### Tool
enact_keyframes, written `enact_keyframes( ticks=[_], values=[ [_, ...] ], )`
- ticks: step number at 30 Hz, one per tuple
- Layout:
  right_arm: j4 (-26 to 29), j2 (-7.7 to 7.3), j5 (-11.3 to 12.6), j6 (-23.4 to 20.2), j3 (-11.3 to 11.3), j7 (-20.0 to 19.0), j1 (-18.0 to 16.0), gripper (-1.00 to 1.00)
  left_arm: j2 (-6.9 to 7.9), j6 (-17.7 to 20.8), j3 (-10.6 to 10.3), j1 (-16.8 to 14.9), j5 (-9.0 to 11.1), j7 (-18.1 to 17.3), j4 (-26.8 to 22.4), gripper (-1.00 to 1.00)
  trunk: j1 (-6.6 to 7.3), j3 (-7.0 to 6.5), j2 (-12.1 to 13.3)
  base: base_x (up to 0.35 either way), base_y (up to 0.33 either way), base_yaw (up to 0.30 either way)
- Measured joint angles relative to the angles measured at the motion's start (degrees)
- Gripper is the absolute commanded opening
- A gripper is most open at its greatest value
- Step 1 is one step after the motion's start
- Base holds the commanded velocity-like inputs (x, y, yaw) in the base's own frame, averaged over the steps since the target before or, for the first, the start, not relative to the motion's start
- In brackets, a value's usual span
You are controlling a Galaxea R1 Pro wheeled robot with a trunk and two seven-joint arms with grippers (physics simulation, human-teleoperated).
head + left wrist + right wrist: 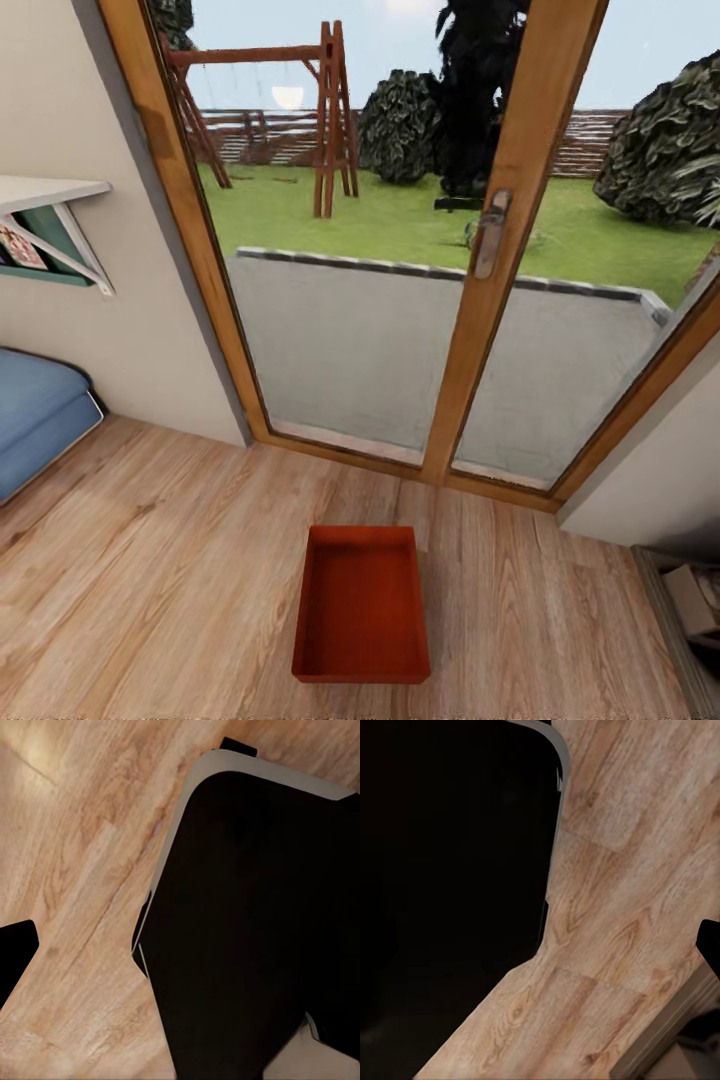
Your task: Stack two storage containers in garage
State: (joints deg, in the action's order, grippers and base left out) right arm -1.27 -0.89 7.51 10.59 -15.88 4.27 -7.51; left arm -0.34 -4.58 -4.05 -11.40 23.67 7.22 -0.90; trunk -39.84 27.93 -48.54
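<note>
Currently I see one storage container (361, 605) lying empty on the wood floor (160, 560), lower centre of frame, before the glass doors (400, 270); sofa (35, 415) at left edge. Claw states: cannot tell.

Storage container (362, 606) sits alone on wood floor (170, 560), open planks on all sides. Glass doors (400, 250) close off 12 o'clock just beyond it. Blue sofa (35, 415) and wall shelf (50, 230) at 9–10; low shelving (690, 600) at 3
</note>
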Motion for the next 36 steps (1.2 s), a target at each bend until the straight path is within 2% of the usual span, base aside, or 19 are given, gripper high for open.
enact_keyframes(
  ticks=[36],
  values=[
    [-0.16, -0.09, -0.5, 0.73, -0.32, -0.1, 0.01, 1.0, 0.0, 0.0, 0.0, 0.0, 0.0, -0.01, 0.0, 1.0, 0.0, 3.31, 0.0, 0.0, 0.0, 0.0]
  ],
)
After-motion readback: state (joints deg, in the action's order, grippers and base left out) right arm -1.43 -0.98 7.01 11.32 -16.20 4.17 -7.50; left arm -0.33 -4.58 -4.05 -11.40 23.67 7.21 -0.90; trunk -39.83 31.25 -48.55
